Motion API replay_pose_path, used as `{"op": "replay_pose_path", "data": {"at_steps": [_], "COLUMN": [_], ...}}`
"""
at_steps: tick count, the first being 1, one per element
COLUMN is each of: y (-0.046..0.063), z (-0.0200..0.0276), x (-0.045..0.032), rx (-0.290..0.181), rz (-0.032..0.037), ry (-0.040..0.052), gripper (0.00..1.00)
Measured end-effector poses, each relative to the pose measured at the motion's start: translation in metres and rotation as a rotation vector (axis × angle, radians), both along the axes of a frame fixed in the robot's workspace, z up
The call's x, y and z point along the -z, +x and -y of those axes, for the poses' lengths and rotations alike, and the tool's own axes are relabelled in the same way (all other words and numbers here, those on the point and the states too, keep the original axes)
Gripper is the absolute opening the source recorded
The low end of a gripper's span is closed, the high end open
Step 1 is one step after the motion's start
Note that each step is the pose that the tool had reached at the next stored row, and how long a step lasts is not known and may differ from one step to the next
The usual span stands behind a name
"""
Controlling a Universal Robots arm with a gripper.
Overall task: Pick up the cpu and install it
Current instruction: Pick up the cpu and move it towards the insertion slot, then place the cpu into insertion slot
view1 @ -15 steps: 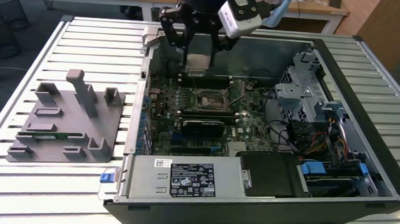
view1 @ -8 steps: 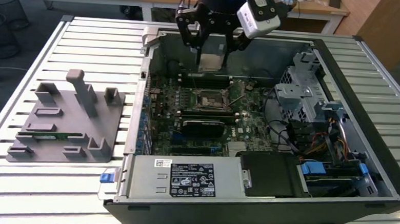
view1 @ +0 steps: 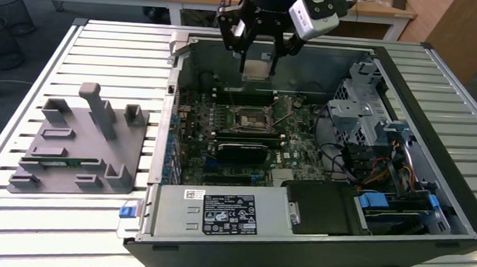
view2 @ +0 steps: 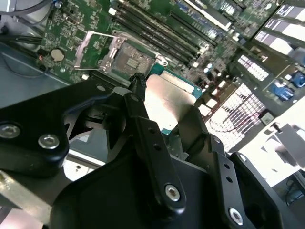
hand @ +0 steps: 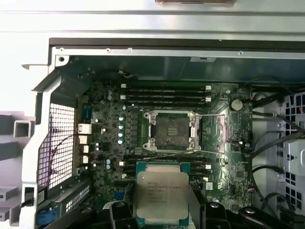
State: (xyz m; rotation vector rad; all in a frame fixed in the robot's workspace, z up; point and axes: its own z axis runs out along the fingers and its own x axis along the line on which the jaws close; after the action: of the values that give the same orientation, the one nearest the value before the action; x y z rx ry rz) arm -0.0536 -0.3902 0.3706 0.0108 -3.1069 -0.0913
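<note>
One gripper (view1: 258, 64), upper centre of the exterior view, clamps the cpu (hand: 162, 194), clear of the open socket (view1: 249, 117).

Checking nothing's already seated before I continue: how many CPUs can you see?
1. The cpu is clamped in the gripper above the motherboard; the open socket looks empty.

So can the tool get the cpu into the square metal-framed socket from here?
Probably yes: the tool holds the silver-grey square cpu in the air, and the square metal-framed socket lies open, nothing over it.
</note>
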Motion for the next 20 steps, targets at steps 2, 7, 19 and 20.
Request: {"op": "replay_pose_path", "data": {"at_steps": [2,7,19,20], "y": [0.003,0.013,0.034,0.034], "z": [-0.0034,-0.0071,-0.0087,-0.0087], "x": [0.0001,0.0008,0.0024,0.0025], "rx": [0.000,0.000,-0.001,0.000], "rz": [-0.0001,0.0000,0.0000,0.0000], "ry": [-0.0001,0.0008,-0.0002,-0.0013], "gripper": [0.53,0.53,0.53,0.53]}}
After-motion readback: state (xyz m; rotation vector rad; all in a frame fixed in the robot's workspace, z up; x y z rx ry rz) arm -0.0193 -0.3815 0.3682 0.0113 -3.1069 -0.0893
